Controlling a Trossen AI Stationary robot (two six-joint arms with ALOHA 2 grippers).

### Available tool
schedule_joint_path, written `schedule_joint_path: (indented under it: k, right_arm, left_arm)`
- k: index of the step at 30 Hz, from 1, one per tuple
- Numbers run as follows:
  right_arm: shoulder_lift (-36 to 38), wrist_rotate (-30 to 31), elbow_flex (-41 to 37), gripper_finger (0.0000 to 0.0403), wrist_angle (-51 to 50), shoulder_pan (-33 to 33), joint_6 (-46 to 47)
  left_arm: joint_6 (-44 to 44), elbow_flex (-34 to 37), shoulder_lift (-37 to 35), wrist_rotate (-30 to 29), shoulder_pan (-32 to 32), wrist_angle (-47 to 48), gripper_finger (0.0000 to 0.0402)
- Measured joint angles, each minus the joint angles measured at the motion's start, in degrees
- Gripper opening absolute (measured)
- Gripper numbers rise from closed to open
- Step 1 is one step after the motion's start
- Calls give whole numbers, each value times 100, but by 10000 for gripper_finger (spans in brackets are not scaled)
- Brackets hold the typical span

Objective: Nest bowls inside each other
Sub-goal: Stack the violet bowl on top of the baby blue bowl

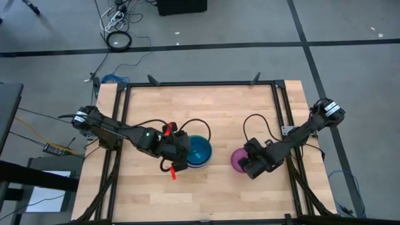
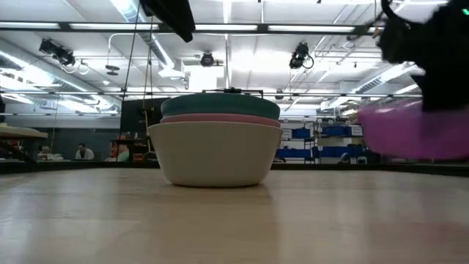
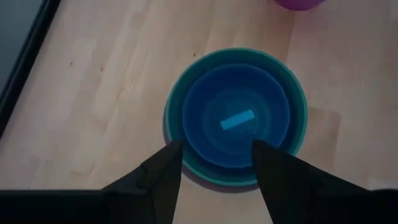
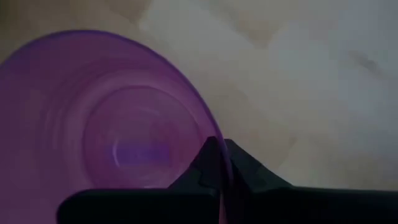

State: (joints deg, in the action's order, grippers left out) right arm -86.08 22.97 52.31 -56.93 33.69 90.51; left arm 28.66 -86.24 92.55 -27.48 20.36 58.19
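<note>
A stack of nested bowls (image 1: 200,152) stands on its base near the table's middle. From the side it shows a grey-white bowl (image 2: 214,152) at the bottom, then a pink rim and a teal rim. From above a cyan bowl (image 3: 237,117) lies inside the teal bowl (image 3: 177,99). My left gripper (image 3: 217,180) hovers open over the stack's edge, touching nothing. To the right is a purple bowl (image 1: 238,159), and my right gripper (image 4: 219,163) is shut on it. My right gripper pinches the purple bowl's rim (image 4: 208,134), one finger inside the bowl and one outside. The fingers slant down from above on the side of the bowl toward the table's right edge. In the low view the bowl (image 2: 410,130) hangs just clear of the tabletop, opening up.
A dark metal frame (image 1: 200,84) runs along the table's edges. Bare wood (image 1: 206,106) lies behind the bowls, and more between the stack and the purple bowl. Red tabs (image 1: 170,172) stick out of the left arm's wrist.
</note>
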Motion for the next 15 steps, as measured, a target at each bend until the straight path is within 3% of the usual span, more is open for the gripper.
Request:
schedule_joint_path:
  k: [7,15]
  right_arm:
    - [0,691,993,1,62,-563,-1347]
    - [-2,608,1059,0,2582,-1622,-3708]
  left_arm:
    - [-18,0,0,-337,-4,-127,202]
    - [-520,0,2,-539,0,-889,202]
